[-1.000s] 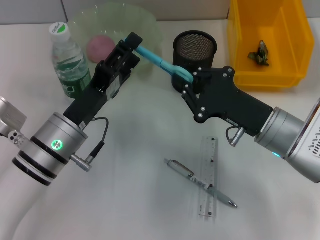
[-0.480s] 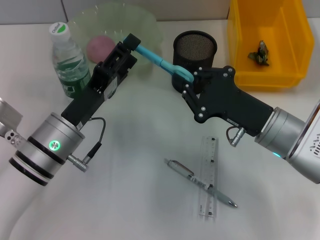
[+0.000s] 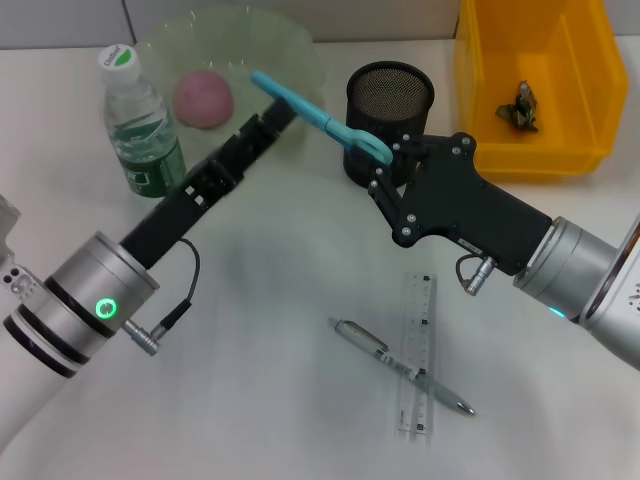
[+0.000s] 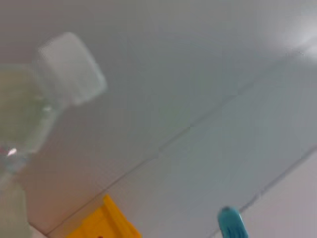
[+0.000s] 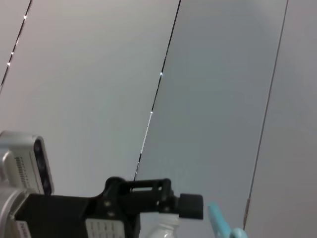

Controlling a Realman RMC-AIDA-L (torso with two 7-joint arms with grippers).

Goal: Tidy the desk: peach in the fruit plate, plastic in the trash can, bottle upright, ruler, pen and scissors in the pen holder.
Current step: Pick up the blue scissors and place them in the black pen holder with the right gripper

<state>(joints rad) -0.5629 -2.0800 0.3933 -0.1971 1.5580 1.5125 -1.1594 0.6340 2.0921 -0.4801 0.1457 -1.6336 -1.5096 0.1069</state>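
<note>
A: What's on the white desk [image 3: 270,400]?
B: Pen [image 3: 402,366] lying across ruler [image 3: 418,355]. Right gripper [image 3: 375,160] grasps teal scissors [image 3: 315,116] beside pen holder [image 3: 389,118]; left gripper [image 3: 272,118] can't tell. Grey panelled wall [image 5: 208,89] behind.

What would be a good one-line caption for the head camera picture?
Right gripper holds blue scissors beside the mesh pen holder, left gripper close by.
</note>
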